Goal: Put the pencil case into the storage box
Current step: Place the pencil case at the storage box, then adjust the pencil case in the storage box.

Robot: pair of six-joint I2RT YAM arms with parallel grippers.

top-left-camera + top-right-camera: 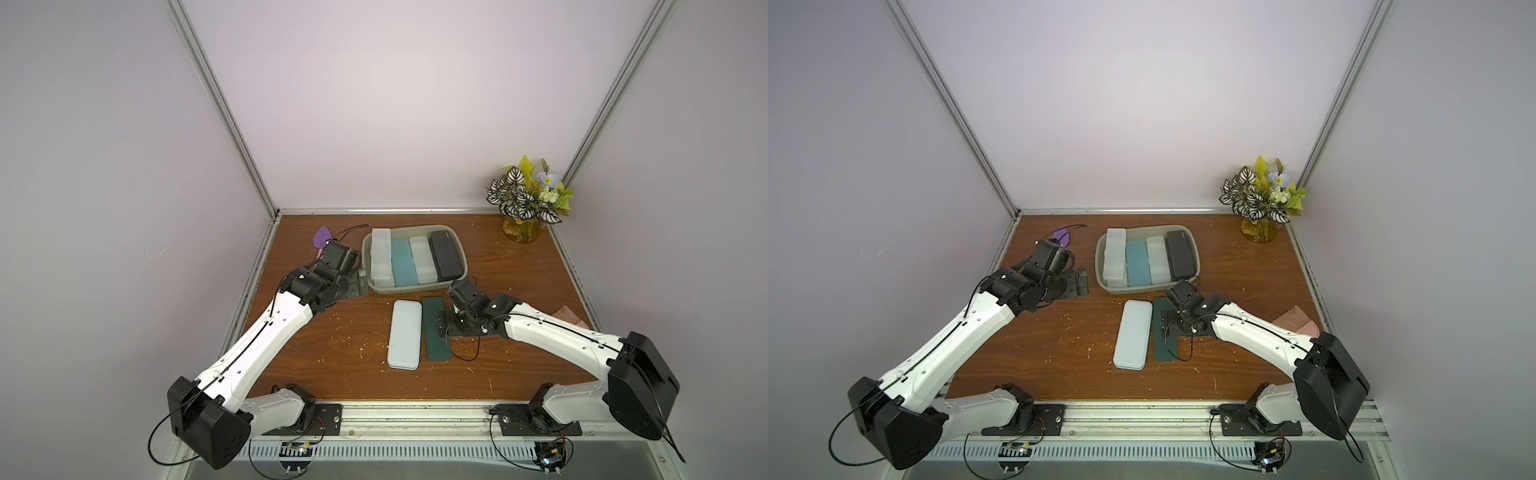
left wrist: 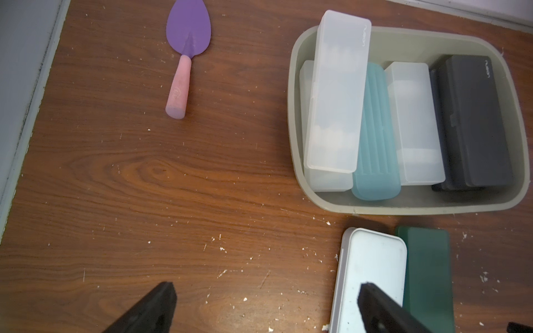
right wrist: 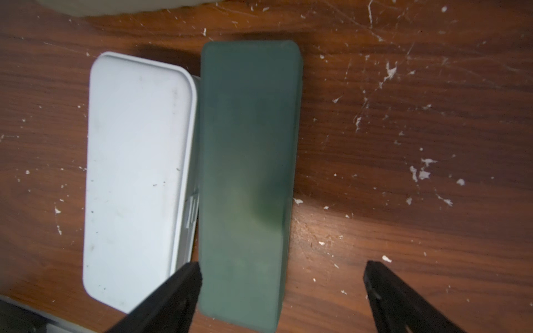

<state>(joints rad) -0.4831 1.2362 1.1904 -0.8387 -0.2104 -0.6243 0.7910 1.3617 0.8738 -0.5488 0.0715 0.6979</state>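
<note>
The storage box point(image 1: 367, 249) point(image 1: 1100, 254) point(image 2: 294, 115) is a grey-green tub at the back middle, holding several pencil cases: clear, teal and black. One clear case leans on another. In front of it two pencil cases lie side by side on the table: a pale white one point(image 1: 404, 334) point(image 1: 1133, 334) point(image 2: 372, 265) point(image 3: 135, 173) and a dark green one point(image 1: 434, 345) point(image 1: 1162, 349) point(image 2: 427, 274) point(image 3: 248, 173). My right gripper point(image 1: 440, 326) point(image 1: 1168, 324) point(image 3: 282, 266) is open over the green case, one finger at the seam between the cases. My left gripper point(image 1: 358, 286) point(image 1: 1080, 282) point(image 2: 266, 288) is open, empty, left of the box.
A purple trowel with a pink handle point(image 1: 322, 237) point(image 2: 187, 37) lies at the back left. A vase of flowers point(image 1: 523, 203) stands in the back right corner. A pink comb point(image 1: 1296, 322) lies by the right wall. White crumbs litter the wooden table.
</note>
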